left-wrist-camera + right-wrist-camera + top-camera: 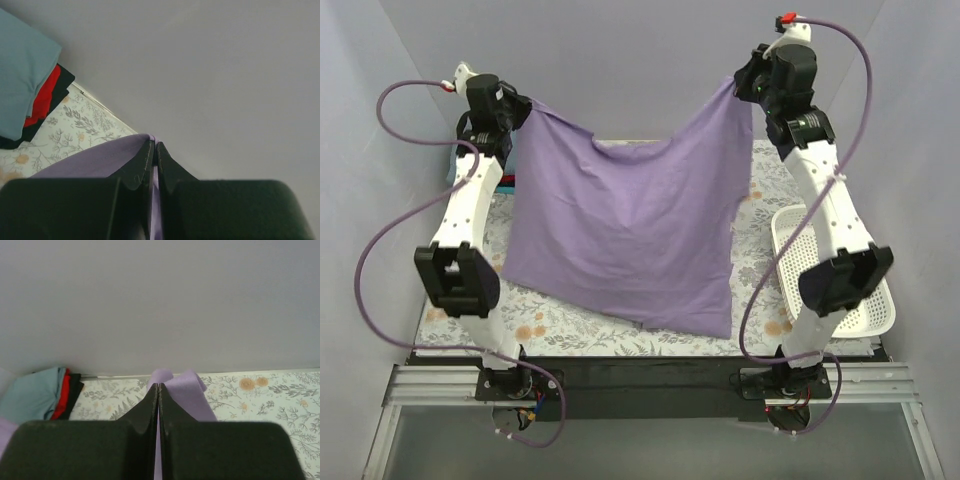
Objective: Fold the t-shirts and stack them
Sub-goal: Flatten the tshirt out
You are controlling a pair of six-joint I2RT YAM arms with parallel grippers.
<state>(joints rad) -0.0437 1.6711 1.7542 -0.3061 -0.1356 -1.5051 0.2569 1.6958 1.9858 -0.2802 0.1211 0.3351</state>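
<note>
- You have one lavender t-shirt in the air, held by its two upper corners.
- The left gripper and the right gripper are both closed tight on the cloth. In each wrist view only a thin fold of lavender shows between the jaws.
- The shirt hangs spread above the floral table cover and sags in the middle. You cannot tell whether its lower edge touches the cover.
- There is one folded stack at the far left corner. You can count three colours: teal on top, then red, then black. Any further layers are hard to make out.
- From above, this stack is almost hidden behind the left arm and the hanging shirt.
- One white mesh basket stands at the right edge, partly covered by the right arm.
- The walls are close at both sides and behind. A bare strip of the cover lies along the near edge.
</note>
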